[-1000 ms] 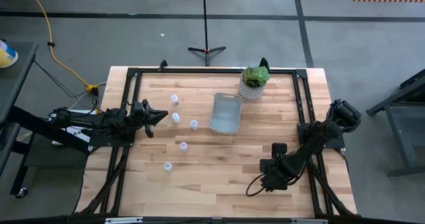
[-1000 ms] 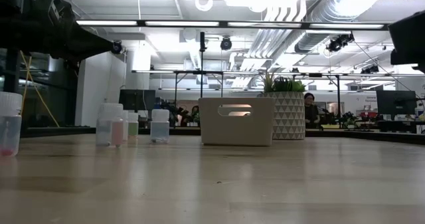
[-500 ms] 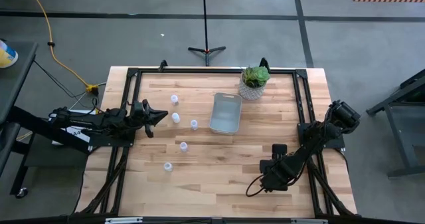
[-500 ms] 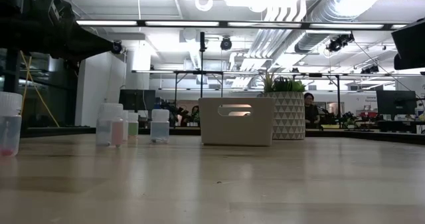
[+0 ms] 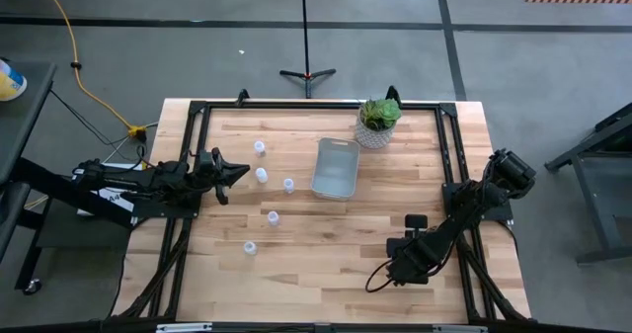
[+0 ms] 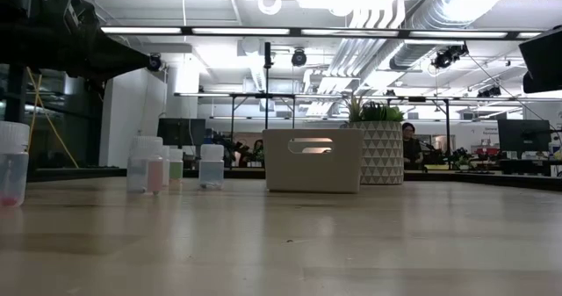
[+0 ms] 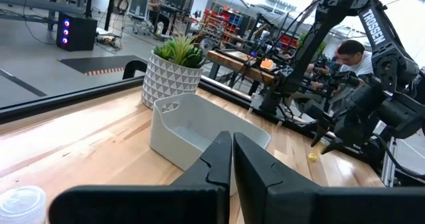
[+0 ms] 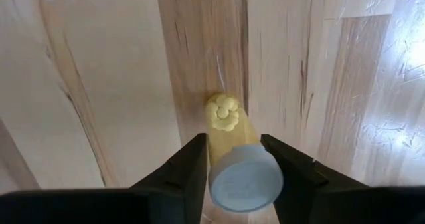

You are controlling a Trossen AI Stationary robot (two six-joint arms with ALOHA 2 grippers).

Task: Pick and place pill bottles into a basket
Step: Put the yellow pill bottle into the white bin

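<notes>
- Here the right end effector point(image 8: 234, 159) grips a pill bottle point(image 8: 240, 172) between its fingers, yellow pills showing inside, above the counter point(image 5: 326, 234) near its front right.
- Five more pill bottles point(image 5: 274, 217) stand on the counter's left half, left of the basket point(image 5: 336, 168).
- The left end effector point(image 7: 232, 159) is pressed closed on nothing, at the left edge, pointing toward the basket, well above the height of the bottles.

This is a robotics lab in an open industrial hall. The wooden bench point(image 5: 326, 234) stands on a grey concrete floor point(image 5: 197, 66) marked with dark lines, a yellow cable point(image 5: 84, 81) trailing at far left. Exposed ducts point(image 6: 386, 15) and strip lights run overhead. Beyond the bench, another robot arm point(image 7: 352, 44), workbenches and a seated person point(image 7: 352, 54) show.
</notes>
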